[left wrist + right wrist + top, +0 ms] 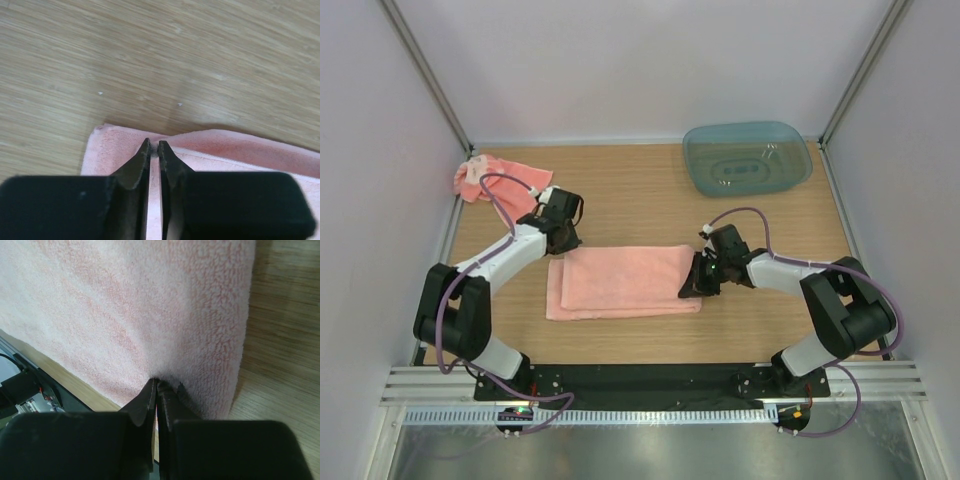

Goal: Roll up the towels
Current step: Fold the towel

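Ideally each pinch takes little cloth, lifts the towel [625,282] only slightly and turns its edge over tight and even so the roll starts straight; it lies flat at mid-table, the second towel [492,180] bunched at the far-left corner. Both arms reach forward with wrists low, left gripper [560,236] at the towel's far-left corner, right gripper [703,279] at its right edge, only the right clamped together on terry

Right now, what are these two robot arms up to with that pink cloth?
Both arms are working on the folded pink towel lying flat mid-table. The left gripper is hovering over its far left corner and the right gripper is closed on its right end, apparently pinching the cloth. No rolling shows yet. A second towel lies crumpled in the far left corner. A blue-green tub sits far right.
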Robot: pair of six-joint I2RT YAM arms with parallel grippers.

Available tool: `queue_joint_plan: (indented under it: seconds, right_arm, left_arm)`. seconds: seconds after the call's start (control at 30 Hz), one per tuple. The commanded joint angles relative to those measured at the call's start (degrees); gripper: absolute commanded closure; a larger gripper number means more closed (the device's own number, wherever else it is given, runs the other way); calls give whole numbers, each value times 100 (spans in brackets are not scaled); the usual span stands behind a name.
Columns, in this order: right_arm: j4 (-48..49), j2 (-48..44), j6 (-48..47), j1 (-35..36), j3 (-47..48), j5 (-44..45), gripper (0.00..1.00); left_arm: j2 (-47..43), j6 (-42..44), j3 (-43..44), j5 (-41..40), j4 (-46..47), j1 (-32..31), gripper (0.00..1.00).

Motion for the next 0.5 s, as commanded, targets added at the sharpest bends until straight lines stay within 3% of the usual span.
queue_joint_plan:
  seconds: [0.0, 0.17, 0.2, 0.33, 0.47]
  right_arm:
    - [-543, -62, -146, 11, 119, 227, 92]
    - [-1043, -255, -287, 19, 470, 324, 86]
    - [-1131, -325, -313, 11, 619, 332, 83]
    - [-1466, -571, -366, 19, 954, 324, 72]
    - [-1511, -730, -323, 28, 1139, 184, 68]
  left_arm:
    - [-111, -109, -115, -303, -112, 29, 82]
    - [-479, -188, -54, -505, -560, 29, 44]
    - [-723, -214, -37, -532, -691, 21, 40]
    - [-1330, -294, -71, -541, -1026, -23, 36]
    - [-1763, -487, -431, 11, -1036, -260, 41]
